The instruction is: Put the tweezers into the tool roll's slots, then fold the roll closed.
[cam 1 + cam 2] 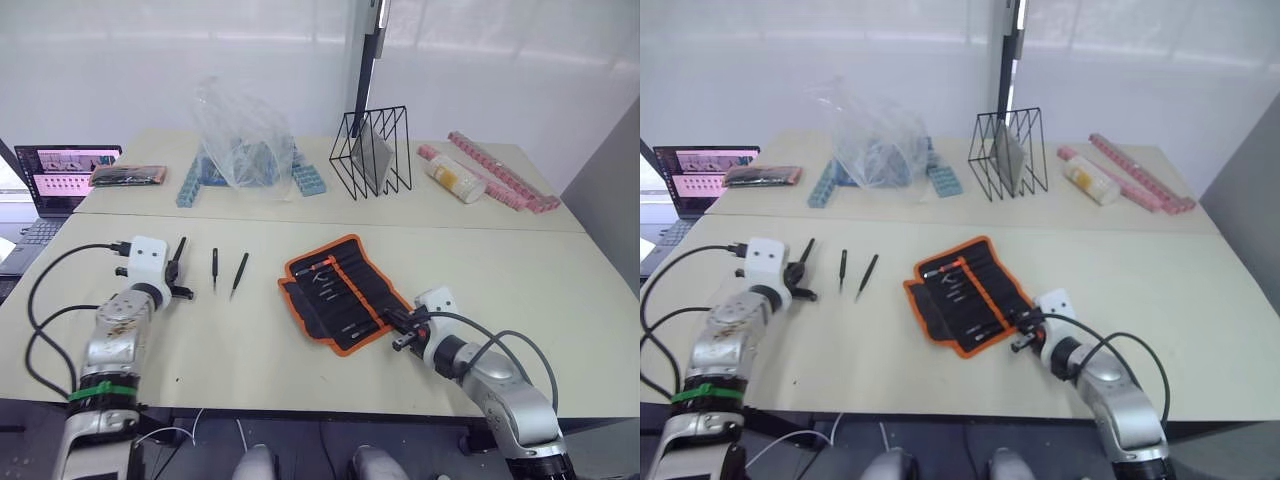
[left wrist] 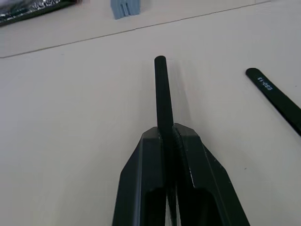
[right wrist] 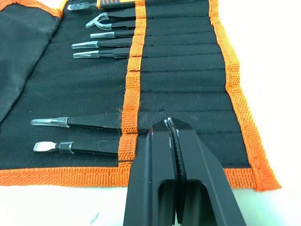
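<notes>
One loose tweezer (image 2: pixel 277 100) bears small white lettering, too small to read with certainty; left gripper (image 2: pixel 165 134) pinches another tweezer (image 2: pixel 162 94) at the table's (image 1: pixel 560 270) left; two tweezers (image 1: pixel 226 270) lie just right of it; tool roll (image 1: pixel 340 290) lies open at centre, several slots (image 3: pixel 174 61) filled; right gripper (image 3: pixel 173 127) closed, empty, at the roll's near right edge; laptop (image 1: pixel 55 180), plastic bag (image 1: pixel 245 140) and wire rack (image 1: pixel 372 152) stand far.

The tool roll (image 1: pixel 334 294) lies open near the middle of the bench (image 1: pixel 560 270). Two tweezers (image 1: pixel 214 268) lie side by side to its left, apart from it. Further left, the left gripper (image 1: pixel 177 268) holds a third. The right gripper (image 1: pixel 400 328) sits at the roll's near right edge. Behind stand a wire rack (image 1: pixel 372 152) and a plastic bag (image 1: pixel 242 135), with a laptop (image 1: pixel 55 178) far left.
</notes>
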`<state>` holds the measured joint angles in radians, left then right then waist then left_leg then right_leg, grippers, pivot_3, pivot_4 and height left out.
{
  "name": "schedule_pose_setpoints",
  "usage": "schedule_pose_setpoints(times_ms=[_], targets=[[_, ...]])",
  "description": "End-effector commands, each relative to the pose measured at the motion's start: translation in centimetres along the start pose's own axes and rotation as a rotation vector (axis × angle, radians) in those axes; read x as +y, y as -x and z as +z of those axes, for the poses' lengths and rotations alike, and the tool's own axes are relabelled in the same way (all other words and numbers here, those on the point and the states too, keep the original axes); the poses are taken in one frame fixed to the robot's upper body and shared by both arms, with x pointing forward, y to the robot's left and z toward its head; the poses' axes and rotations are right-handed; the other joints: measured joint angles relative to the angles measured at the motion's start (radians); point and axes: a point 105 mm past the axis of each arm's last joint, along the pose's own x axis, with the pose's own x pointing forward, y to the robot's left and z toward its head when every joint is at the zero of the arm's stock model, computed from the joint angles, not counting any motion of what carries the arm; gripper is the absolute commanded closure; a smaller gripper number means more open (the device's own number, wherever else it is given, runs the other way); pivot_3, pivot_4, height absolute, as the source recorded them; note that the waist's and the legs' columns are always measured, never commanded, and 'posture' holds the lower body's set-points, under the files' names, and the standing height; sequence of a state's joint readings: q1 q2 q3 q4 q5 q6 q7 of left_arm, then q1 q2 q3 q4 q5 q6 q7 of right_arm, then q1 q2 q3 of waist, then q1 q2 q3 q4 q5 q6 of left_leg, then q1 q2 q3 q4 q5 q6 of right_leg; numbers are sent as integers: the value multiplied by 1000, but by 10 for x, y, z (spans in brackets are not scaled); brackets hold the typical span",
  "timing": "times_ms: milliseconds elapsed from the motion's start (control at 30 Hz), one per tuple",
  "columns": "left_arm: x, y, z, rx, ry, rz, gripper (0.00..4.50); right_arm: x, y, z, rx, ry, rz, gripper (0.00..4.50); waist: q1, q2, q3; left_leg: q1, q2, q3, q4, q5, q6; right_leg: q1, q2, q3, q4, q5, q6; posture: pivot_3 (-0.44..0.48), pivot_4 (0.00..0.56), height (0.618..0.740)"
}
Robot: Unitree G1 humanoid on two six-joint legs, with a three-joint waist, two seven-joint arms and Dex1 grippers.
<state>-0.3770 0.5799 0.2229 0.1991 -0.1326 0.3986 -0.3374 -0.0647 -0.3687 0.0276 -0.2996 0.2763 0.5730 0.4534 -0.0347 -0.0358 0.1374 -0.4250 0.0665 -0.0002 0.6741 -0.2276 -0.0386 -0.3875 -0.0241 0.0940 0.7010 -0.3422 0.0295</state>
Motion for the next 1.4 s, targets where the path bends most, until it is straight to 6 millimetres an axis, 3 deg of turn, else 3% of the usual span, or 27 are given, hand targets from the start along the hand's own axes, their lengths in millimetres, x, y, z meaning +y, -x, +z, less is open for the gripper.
schedule_pose_setpoints(times_ms=[33,167,400,667,867,1033,1400], targets=[[-18,18,43,-121,-54,-171,4484,-1,0,-11,45,-10,1,4500,5,0,0,0,0,0,0,0,0,0,0,0,0,0,0,0,150,689],[-57,42,67,-128,-68,-452,4484,-2,-1,-12,53,-8,6,4500,8,0,2,0,0,0,0,0,0,0,0,0,-1,0,0,0,150,689],[-131,63,86,-72,-117,-810,4484,-1,-1,-15,61,-10,16,4500,9,-1,3,0,0,1,0,0,0,1,1,1,-2,0,0,0,150,689],[-192,70,64,101,-259,-975,4484,3,1,-16,61,-14,15,4500,11,0,4,0,0,0,0,0,0,0,2,2,-2,0,0,0,150,689],[-210,63,61,168,-294,-998,4484,8,3,-15,58,-15,10,4500,19,0,5,-1,0,0,1,0,0,0,2,2,-2,0,0,0,150,689],[-213,55,59,219,-287,-985,4484,12,3,-17,60,-20,7,4500,17,0,5,-1,0,0,1,0,0,0,2,2,-2,0,0,0,150,689],[-226,45,61,247,-362,-980,4484,20,7,-36,141,-38,-28,4500,18,0,5,-1,0,0,1,0,0,0,2,2,-2,0,0,0,150,689]])
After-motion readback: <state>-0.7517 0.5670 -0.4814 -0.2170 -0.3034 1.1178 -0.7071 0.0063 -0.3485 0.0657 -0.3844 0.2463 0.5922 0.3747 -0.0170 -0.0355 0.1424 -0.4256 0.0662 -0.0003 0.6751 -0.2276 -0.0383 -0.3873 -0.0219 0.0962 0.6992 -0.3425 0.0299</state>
